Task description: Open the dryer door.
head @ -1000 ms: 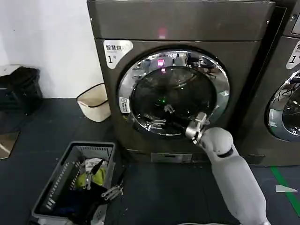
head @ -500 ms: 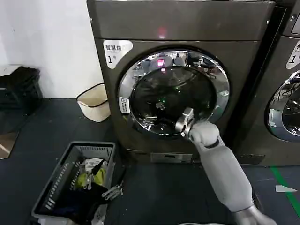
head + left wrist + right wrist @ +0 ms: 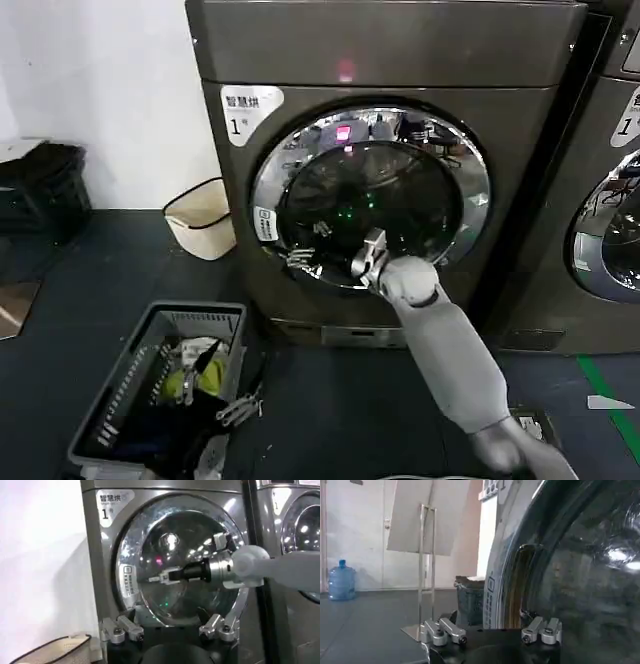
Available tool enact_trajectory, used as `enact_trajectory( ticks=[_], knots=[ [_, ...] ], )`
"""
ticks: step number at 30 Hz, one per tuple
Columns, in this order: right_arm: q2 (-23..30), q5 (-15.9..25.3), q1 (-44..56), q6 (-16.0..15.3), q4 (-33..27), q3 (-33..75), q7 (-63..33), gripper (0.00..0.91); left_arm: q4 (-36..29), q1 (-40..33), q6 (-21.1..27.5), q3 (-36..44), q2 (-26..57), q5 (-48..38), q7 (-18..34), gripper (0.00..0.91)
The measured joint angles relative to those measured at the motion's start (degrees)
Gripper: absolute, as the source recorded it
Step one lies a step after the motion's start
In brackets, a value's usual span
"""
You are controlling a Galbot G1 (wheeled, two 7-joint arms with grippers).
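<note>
Right gripper (image 3: pixel 300 258) was reaching across the lower glass of the dryer door (image 3: pixel 470 190), tips toward the chrome rim on the far side from its arm. Fingers looked wide open, holding nothing. Door sat shut, directly ahead of the gripper.

Risks: fingers could skid off the slick chrome if they missed the recessed lip; a pull off the hinge's arc might jam the latch. Left gripper (image 3: pixel 170 629) hung back, spread wide, facing the door.

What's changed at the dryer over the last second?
The right gripper has swept across the dryer door from the right side of the rim toward the lower middle of the glass, heading for the left edge. It holds nothing. The door stays shut, and the laundry basket hasn't moved.
</note>
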State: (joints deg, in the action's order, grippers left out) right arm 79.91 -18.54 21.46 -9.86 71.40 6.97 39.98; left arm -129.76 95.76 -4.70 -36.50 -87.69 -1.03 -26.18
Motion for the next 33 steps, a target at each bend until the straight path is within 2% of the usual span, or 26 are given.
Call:
enact_trajectory(
  ticks=[14, 19, 33],
  knots=[
    [2.28, -0.21, -2.69, 0.08, -4.12, -2.18, 1.13, 0.907, -0.21, 0.21, 0.28, -0.22, -0.18, 0.14, 0.27, 0.907],
    [2.12, -0.52, -2.49, -0.52, -4.05, -1.65, 3.78, 0.907, -0.65, -0.01, 2.39, -0.43, -0.06, -0.19, 0.45, 0.907],
    [-0.19, -1.08, 0.83, 0.18, -0.39, 1.01, 13.62, 0.907, 1.79, -4.38, 9.22, -4.97, 4.48, -13.19, 4.03, 0.907]
  ],
)
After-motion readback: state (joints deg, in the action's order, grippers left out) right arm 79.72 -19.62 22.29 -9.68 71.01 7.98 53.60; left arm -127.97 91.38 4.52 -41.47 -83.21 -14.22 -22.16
